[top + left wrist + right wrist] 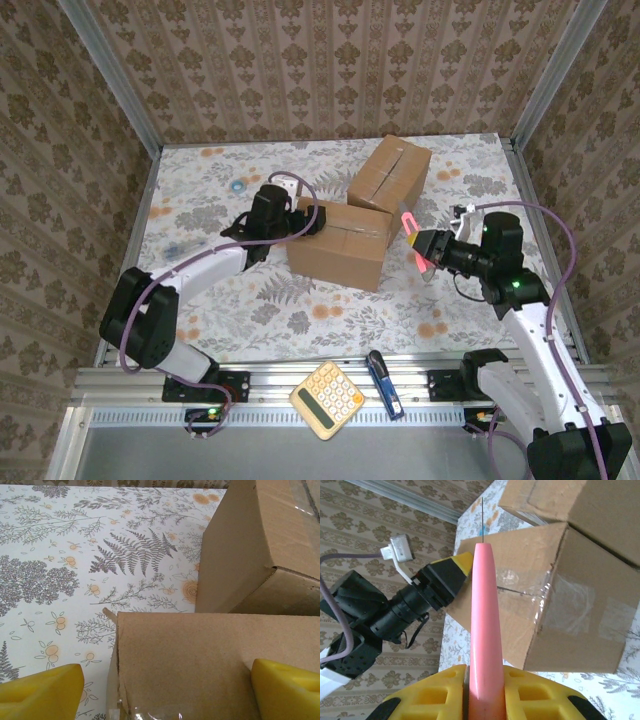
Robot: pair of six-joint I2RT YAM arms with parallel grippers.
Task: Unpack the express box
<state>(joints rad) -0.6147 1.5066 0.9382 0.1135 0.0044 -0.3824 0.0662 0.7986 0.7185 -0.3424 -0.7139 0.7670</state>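
The express box (340, 240), brown cardboard sealed with clear tape, lies in the middle of the table. My left gripper (292, 215) is at its left end, open. In the left wrist view its yellow fingers (40, 692) stand on either side of the box's left edge, the left one clear of the edge. My right gripper (485, 680) is shut on a pink cutter (484, 610), whose thin blade points along the box's taped end (560, 610). From above, the right gripper (432, 250) hovers just right of the box.
A second cardboard box (390, 172) touches the first one's far right corner. A small blue object (237, 185) lies at the back left. A yellow calculator (327, 400) and a blue tool (384, 383) rest on the front rail. Patterned walls enclose the table.
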